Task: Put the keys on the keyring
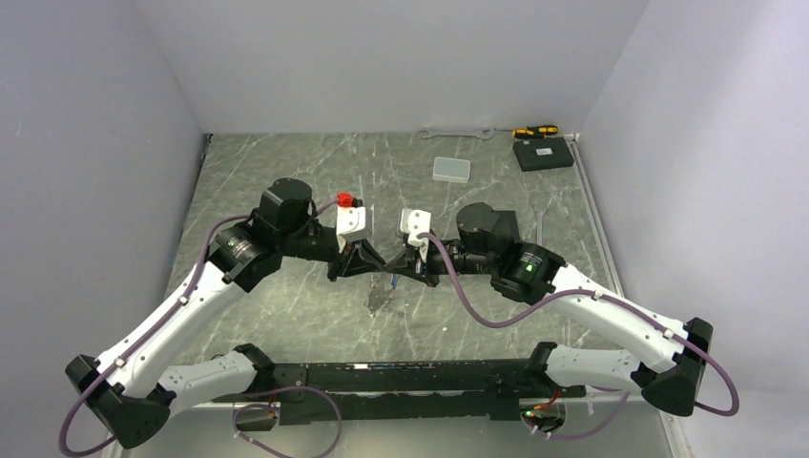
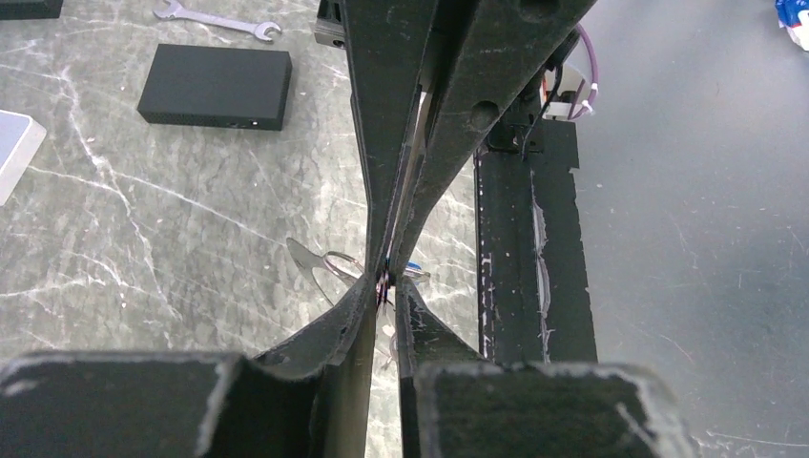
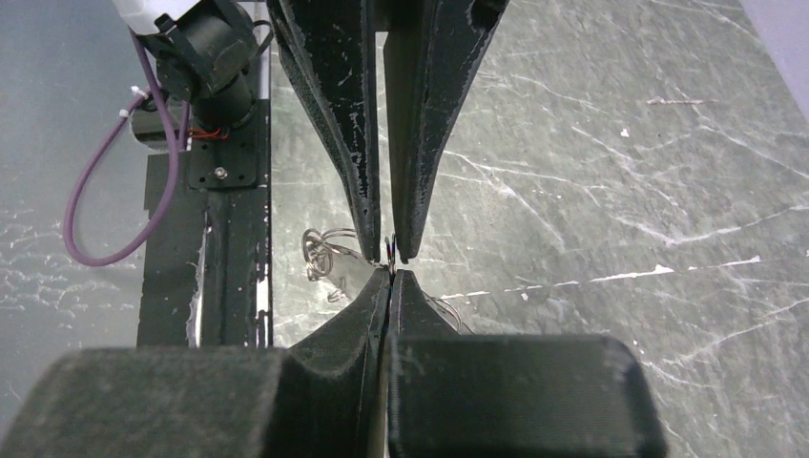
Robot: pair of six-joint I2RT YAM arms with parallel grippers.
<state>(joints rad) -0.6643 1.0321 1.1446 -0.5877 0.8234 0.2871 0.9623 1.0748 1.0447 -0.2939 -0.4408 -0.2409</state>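
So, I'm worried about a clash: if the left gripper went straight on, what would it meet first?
The right gripper: it stands tip to tip with the left gripper, the right seemingly shut on the keyring, the left still closing.

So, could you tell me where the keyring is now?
The keyring is over the table centre, where the left claw and right claw meet tip to tip; the left wrist view shows its loop just left of them.

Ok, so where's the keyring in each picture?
Top external: the keyring is a tiny glint mid-table, where the left gripper and the right gripper meet.
Left wrist: the keyring is a thin loop just left of the meeting tips, at the centre.
Right wrist: the keyring shows as wire loops just left of the tips, at the centre.
Shared landmark: the two grippers pinched tip to tip.
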